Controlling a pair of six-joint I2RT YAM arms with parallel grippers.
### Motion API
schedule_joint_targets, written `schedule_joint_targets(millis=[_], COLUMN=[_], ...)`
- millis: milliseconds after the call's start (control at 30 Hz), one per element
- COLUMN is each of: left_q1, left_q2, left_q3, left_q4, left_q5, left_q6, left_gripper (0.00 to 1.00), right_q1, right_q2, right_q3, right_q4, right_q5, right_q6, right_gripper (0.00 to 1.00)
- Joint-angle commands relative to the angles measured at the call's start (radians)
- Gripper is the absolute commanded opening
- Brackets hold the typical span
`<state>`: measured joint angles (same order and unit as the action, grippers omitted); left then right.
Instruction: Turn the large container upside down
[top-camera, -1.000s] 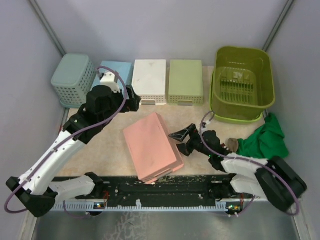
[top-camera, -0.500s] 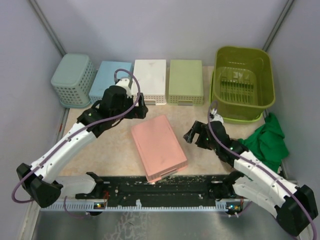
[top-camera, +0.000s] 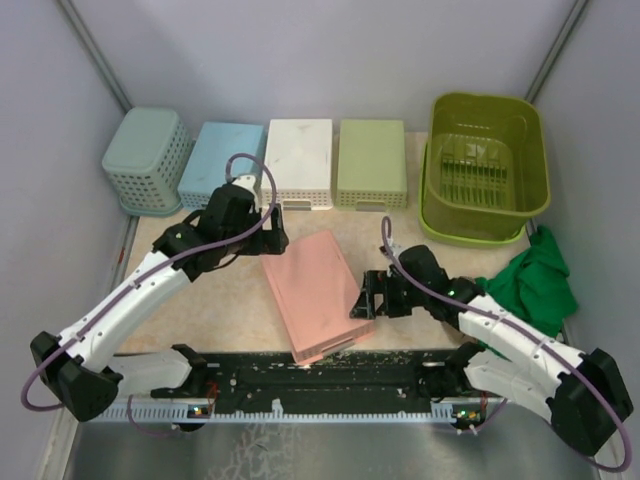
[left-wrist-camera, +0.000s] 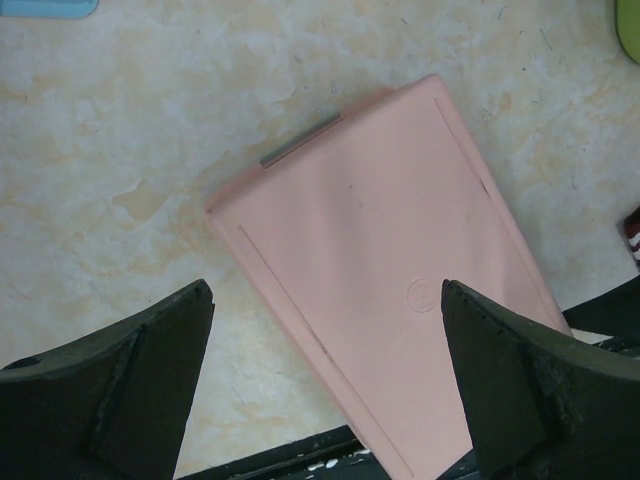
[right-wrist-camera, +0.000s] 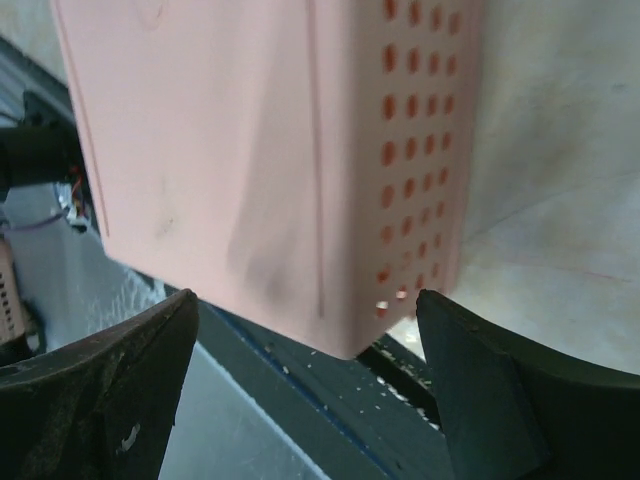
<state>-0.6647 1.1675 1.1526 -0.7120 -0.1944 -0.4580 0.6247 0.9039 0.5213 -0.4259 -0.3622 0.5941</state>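
The left end effector and right end effector, both wide open and empty, have closed in on the pink basket, leaving the container upright, untouched, behind and right of it.

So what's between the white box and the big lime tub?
A pale green basket, bottom up, between the white basket and the large container, in the top view.
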Motion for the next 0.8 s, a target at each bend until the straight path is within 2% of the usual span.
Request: schedule_joint_targets(millis=[0,133,267,333,400,467,600,700,767], left_q1=[0.008,0.010,0.015,0.025,0.038,0.044,0.045,0.045,0.045], left_q2=[-0.057,-0.060,-0.077,-0.091,-0.097,-0.100,-0.100,-0.081,-0.076], left_q3=[-0.005,0.015,0.012,0.002,0.007,0.016,0.021,0.048,0.066], left_q4=[-0.024,-0.010,-0.042,-0.055,-0.058,-0.082,-0.070,-0.042,-0.019], left_q5=[-0.015,-0.002,-0.111,-0.151,-0.158,-0.159,-0.173,-0.172,-0.163], left_q6=[-0.046,-0.063,-0.108,-0.108,-0.098,-0.086,-0.056,-0.042,-0.035], left_gripper=[1.00,1.00,1.00,1.00,1.00,1.00,1.00,1.00,1.00], right_q1=[0.085,0.176,0.267,0.292,0.284,0.252,0.089,0.040,0.045], right_q2=[0.042,0.201,0.397,0.444,0.435,0.387,0.306,0.286,0.309], right_q3=[-0.016,0.008,0.075,0.109,0.118,0.110,0.018,-0.058,-0.077], right_q4=[0.187,0.448,0.729,0.809,0.805,0.719,0.610,0.650,0.725], right_q5=[-0.131,-0.166,-0.252,-0.277,-0.235,-0.132,0.029,0.080,0.072], right_q6=[0.029,0.118,0.218,0.243,0.232,0.211,0.299,0.359,0.389], right_gripper=[0.90,0.90,0.90,0.90,0.90,0.93,0.94,0.91,0.85])
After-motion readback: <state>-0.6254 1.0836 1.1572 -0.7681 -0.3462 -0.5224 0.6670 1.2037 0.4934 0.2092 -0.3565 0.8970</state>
